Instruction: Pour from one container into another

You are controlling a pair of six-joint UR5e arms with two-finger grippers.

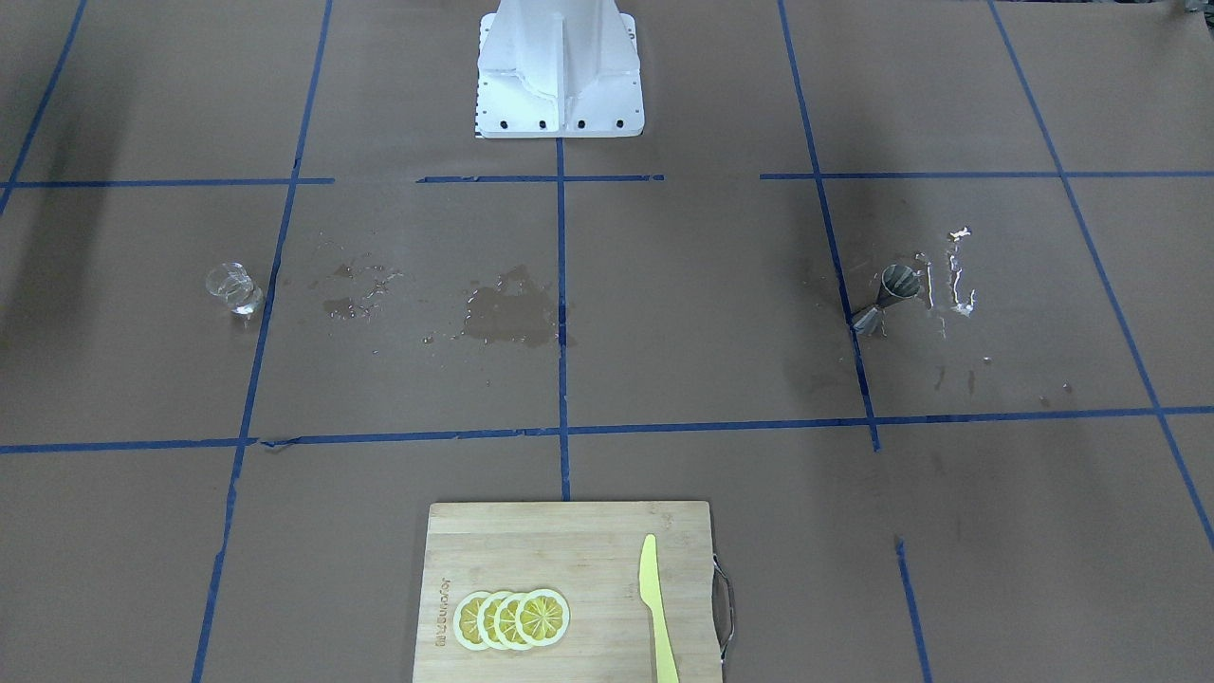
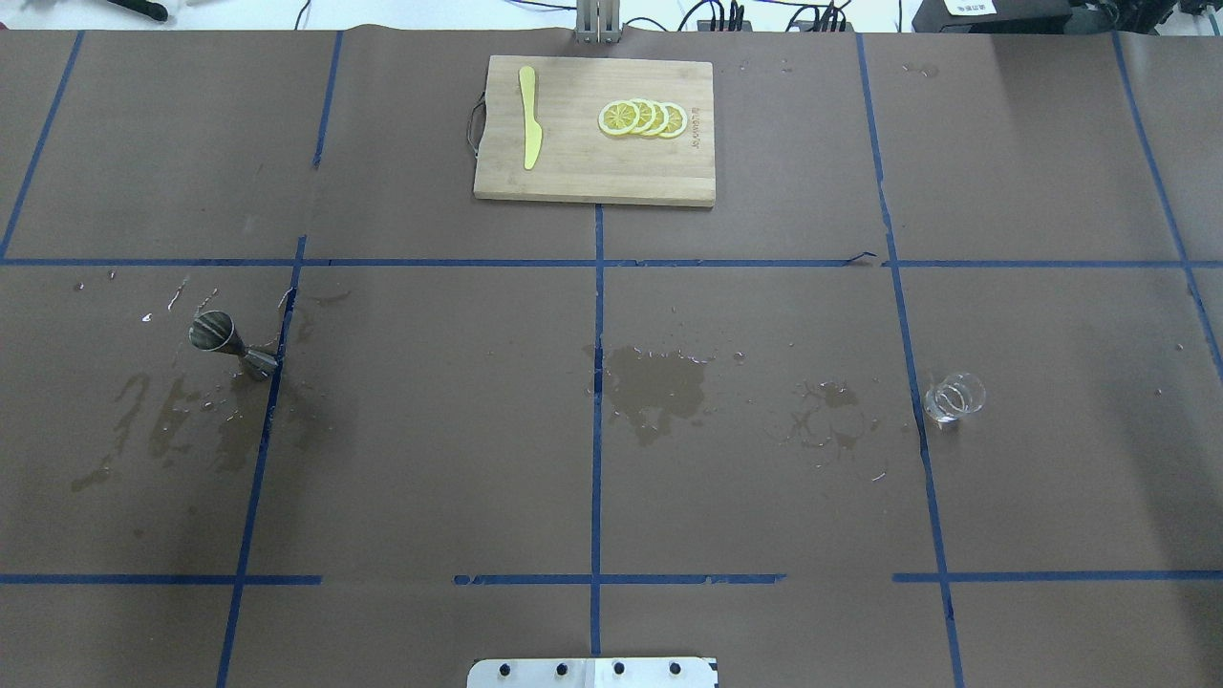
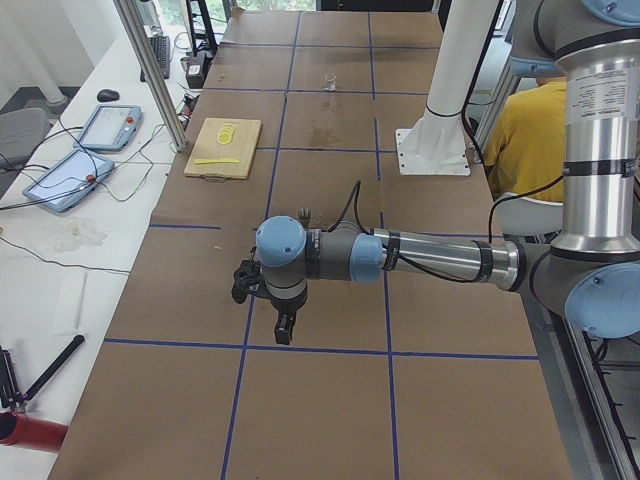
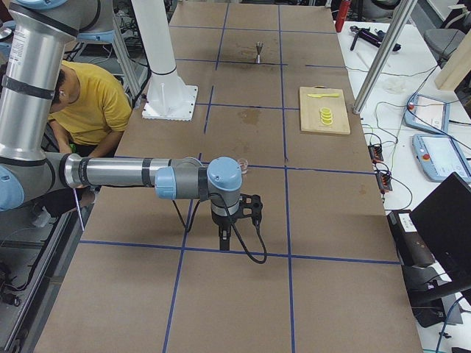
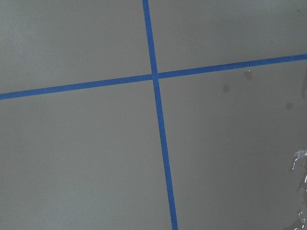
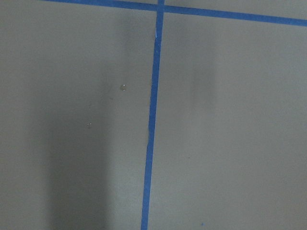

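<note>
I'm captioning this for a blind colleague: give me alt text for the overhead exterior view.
A steel jigger at the left and a clear glass beaker at the right stand far apart on a brown paper-covered table gridded in blue tape, wet patches between them. At the far edge, a wooden cutting board holds lemon slices and a yellow knife.

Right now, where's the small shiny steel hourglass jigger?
The small shiny steel jigger sits on the robot's left, in the overhead view's left half, beside a blue tape line, among wet patches.
</note>
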